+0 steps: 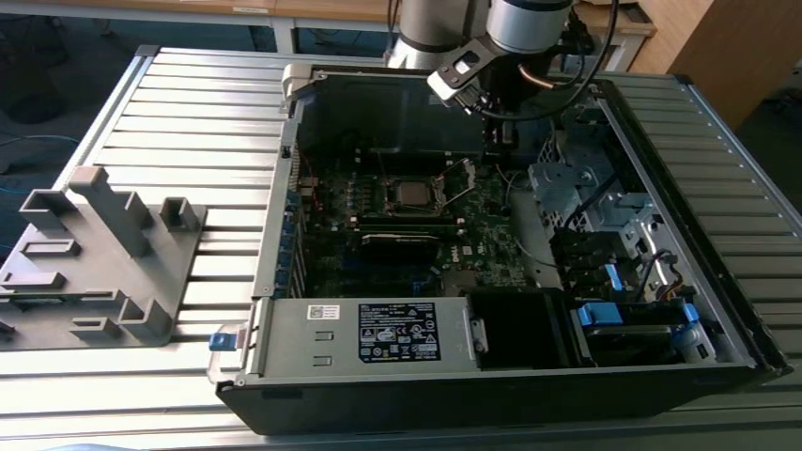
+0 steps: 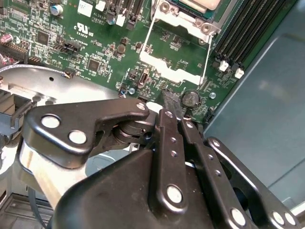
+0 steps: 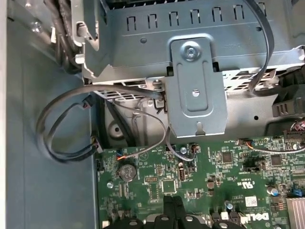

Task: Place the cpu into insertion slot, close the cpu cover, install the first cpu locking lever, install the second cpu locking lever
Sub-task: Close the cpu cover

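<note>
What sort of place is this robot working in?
Most likely a robotics lab or test bench for computer assembly. An opened desktop computer case lies on a slatted metal table, a robot arm reaches down into it above the motherboard, and a grey plastic fixture stands at the exterior view's left.

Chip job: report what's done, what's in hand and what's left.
Done: the chip already sits in its socket. In hand: the gripper, fingers shut, is down at the board, close to the free edge of the cover, which lies swung open. Left: the cover is not closed, so both levers remain to be locked.
</note>
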Robot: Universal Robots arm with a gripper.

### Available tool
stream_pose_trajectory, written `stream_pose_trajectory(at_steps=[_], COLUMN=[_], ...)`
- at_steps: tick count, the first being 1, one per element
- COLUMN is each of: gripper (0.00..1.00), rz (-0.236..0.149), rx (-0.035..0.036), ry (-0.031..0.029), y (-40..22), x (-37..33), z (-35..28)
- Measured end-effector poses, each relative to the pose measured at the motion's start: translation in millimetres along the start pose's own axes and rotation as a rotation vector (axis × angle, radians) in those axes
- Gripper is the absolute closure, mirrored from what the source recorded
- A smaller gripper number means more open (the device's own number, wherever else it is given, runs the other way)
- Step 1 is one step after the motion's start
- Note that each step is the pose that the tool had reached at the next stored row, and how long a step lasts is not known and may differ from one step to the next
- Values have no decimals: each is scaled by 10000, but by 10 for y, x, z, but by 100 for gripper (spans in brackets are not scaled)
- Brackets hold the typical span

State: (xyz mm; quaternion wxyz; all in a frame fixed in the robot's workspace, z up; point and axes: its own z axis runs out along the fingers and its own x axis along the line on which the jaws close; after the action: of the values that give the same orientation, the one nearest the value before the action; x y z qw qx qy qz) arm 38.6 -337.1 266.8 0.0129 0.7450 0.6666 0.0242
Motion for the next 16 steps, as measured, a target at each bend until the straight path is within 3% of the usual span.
stream_pose_trajectory(at_steps=[6, 10, 12, 16], gripper=[89, 89, 89, 89], rz=[5, 8, 8, 10], rx=[5, 192, 254, 268], ry=[1, -22, -28, -30], y=[1, 30, 42, 44], x=[0, 3, 4, 5], z=[3, 17, 22, 23])
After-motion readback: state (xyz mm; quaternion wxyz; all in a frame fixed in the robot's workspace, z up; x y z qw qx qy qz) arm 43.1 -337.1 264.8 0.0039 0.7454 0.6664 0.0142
